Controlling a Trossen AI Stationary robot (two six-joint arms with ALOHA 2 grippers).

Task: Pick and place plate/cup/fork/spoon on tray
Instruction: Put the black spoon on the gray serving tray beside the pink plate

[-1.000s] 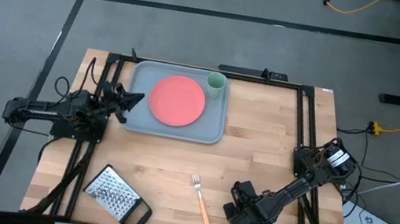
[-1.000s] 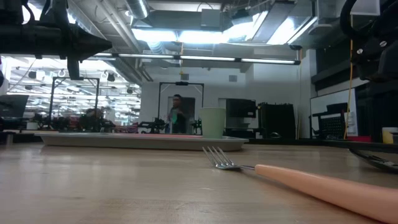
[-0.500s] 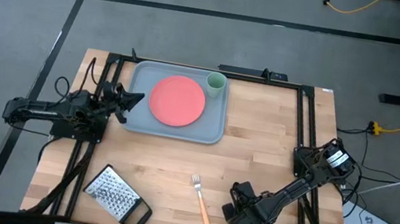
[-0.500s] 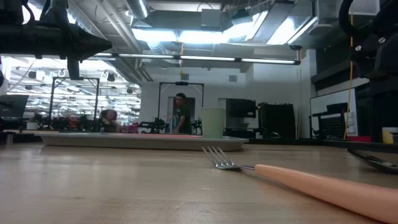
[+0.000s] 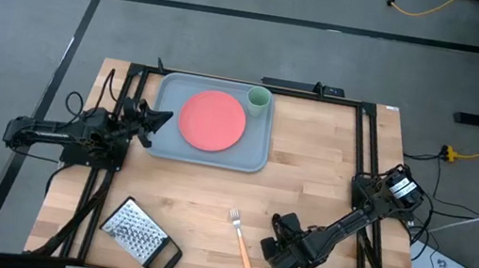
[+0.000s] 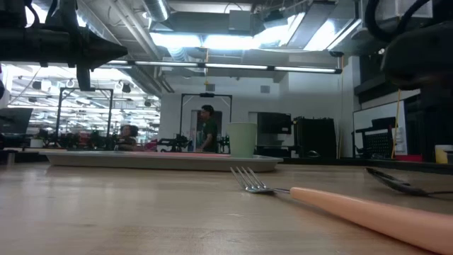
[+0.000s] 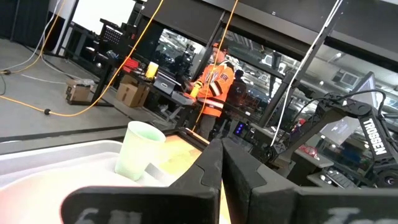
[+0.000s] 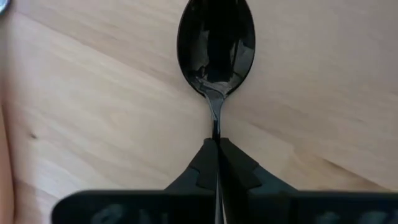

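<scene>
The coral-red plate (image 5: 212, 119) and the pale green cup (image 5: 258, 101) stand on the grey-blue tray (image 5: 162, 142) at the table's far middle. The orange-handled fork (image 5: 240, 239) lies flat on the wood near the front edge. My right gripper (image 5: 272, 246) is just right of the fork and shut on the dark spoon (image 8: 216, 46), which also shows in the low view (image 6: 396, 183). My left gripper (image 5: 164, 119) is shut and empty at the tray's left rim; the left wrist view shows the cup (image 7: 139, 149) beyond its fingers. My right gripper pinches the spoon's thin handle (image 8: 216, 127) between its two fingers, a short way behind the bowl. The fingers point almost straight down, across the handle. The bowl (image 8: 216, 43) sticks out ahead of the fingertips, low over the wood.
A metal grater with a black handle (image 5: 140, 236) lies at the near left. Bare wood lies between the tray and the fork. People (image 6: 207, 127) move in the room far behind the table.
My right gripper has moved a little toward the table's left, toward the fork, carrying the spoon with it; in the low view the spoon has shifted left.
</scene>
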